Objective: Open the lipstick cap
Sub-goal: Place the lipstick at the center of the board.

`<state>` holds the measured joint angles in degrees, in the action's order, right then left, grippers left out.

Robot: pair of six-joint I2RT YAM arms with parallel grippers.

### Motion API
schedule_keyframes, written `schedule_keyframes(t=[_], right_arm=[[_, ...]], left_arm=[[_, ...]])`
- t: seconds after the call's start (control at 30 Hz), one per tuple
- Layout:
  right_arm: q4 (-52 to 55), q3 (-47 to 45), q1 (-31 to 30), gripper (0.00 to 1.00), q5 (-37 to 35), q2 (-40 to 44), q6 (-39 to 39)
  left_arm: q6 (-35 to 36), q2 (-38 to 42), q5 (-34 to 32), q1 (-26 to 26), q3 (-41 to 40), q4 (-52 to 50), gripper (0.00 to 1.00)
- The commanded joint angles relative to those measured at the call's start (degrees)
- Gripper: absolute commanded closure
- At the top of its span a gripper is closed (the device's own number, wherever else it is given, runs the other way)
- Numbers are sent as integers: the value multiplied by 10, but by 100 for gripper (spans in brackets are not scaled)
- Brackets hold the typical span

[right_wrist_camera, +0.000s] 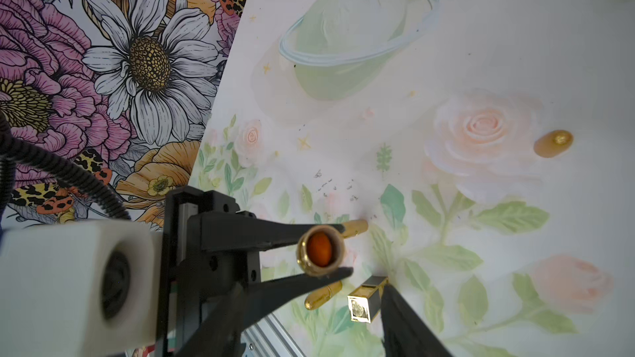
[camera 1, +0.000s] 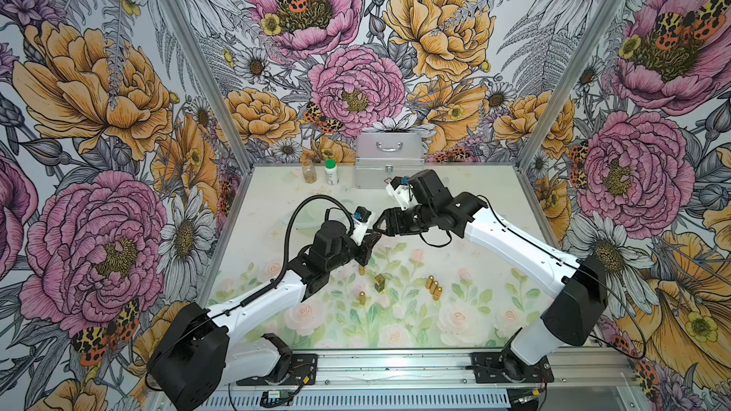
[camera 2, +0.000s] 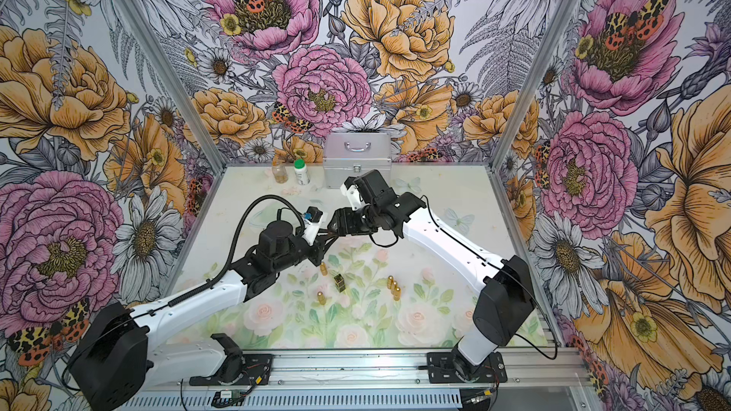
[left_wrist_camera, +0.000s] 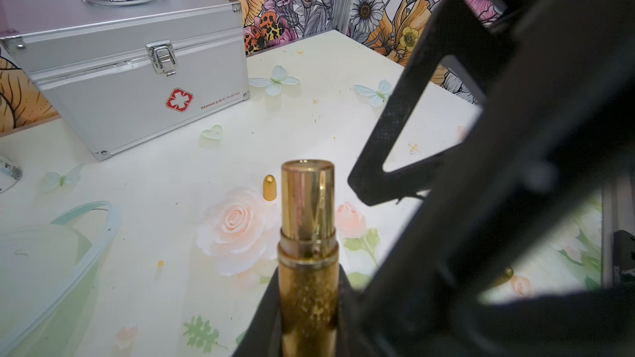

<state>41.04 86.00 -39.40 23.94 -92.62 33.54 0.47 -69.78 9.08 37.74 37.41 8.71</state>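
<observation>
Floral wallpaper point(camera 1: 356, 85) on three sides; pale table point(camera 1: 502, 187) printed with roses. Both arms reach in and meet over mid-table. Left claw point(right_wrist_camera: 347, 248) pinched on a gold lipstick point(right_wrist_camera: 320, 250), gripping the glittered lower barrel, with the smooth upper sleeve sticking out past the fingertips in the left wrist view point(left_wrist_camera: 307, 200). Lipstick is held off the table, not resting on it. Cap is off: seen end-on from the right wrist, the tube's mouth is an open gold ring with the orange-red stick inside. Right claw point(camera 1: 377, 225) sits just beside the tube's free end, fingers point(left_wrist_camera: 391, 118) spread, touching nothing as far as can be seen. Loose on the table below: single bullet-shaped gold pieces point(camera 1: 361, 270) and point(camera 1: 361, 298), a cluster of three point(camera 1: 433, 286), and a square black-and-gold lipstick point(camera 1: 380, 283) standing upright between them. Cannot tell which piece belongs to the held tube. Along the back edge: silver case point(camera 1: 389, 160), latched, with two small bottles point(camera 1: 320, 171) to one side.
</observation>
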Motion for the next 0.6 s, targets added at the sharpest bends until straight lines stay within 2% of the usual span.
schedule_keyframes(t=[0.0,0.13,0.57], right_arm=[[-10,23,-1,41,18,-19,15],[-17,16,-5,48,20,-22,20],[-20,6,-4,62,6,-35,23]], left_arm=[[20,-6,8,7,19,-15,100],[21,-7,0,10,22,-15,100],[24,-3,-9,14,24,-15,100]])
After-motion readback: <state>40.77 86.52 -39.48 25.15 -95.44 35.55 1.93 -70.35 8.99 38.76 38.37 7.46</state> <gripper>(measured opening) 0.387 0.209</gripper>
